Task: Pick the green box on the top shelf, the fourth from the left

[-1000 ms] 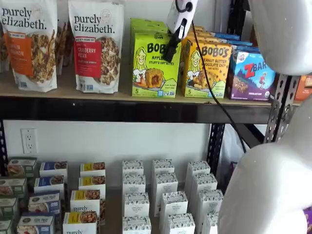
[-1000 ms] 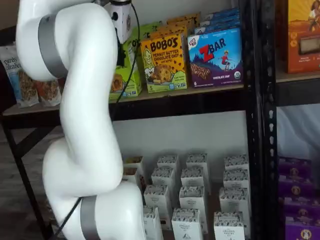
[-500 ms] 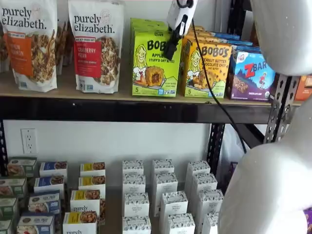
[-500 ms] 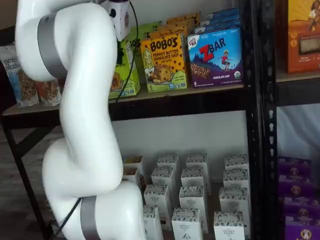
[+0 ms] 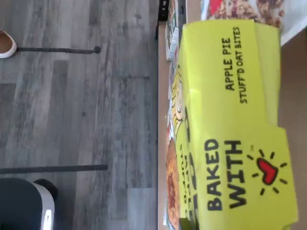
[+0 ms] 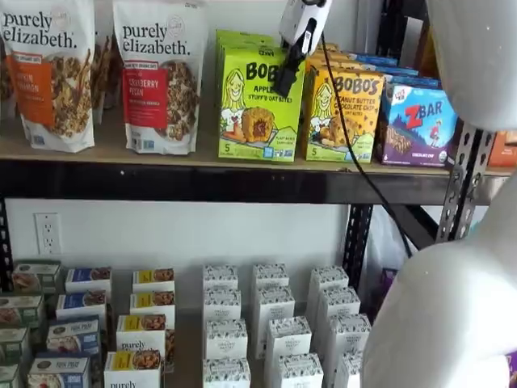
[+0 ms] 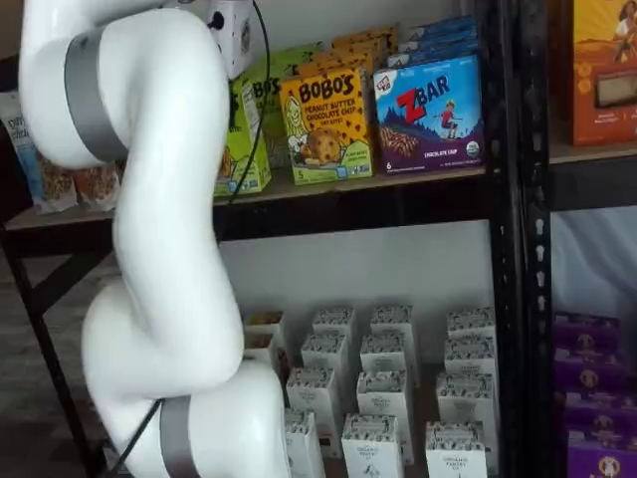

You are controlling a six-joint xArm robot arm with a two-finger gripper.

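Observation:
The green box [image 6: 254, 105] is the front one of a row on the top shelf [image 6: 105, 150], between a granola bag and a yellow-orange box. It leans slightly, its bottom edge just at the board. My gripper [image 6: 284, 81] comes down from above. One black finger lies over the box's upper right front, and the jaws are shut on the green box. In the wrist view the box's lime top [image 5: 230, 124] fills most of the right half, printed "APPLE PIE" and "BAKED WITH". My arm hides most of the green box [image 7: 244, 139] in a shelf view.
Granola bags [image 6: 157, 77] stand left of the box, a yellow-orange Bobo's box [image 6: 343, 113] and a blue ZBar box [image 6: 416, 121] right of it. More green boxes stand behind it. White cartons [image 6: 271, 323] fill the lower shelf. A black upright [image 6: 464, 178] and my white arm [image 7: 159, 249] stand nearby.
The gripper and the green box have risen a little together, and the box has shifted slightly out of its row.

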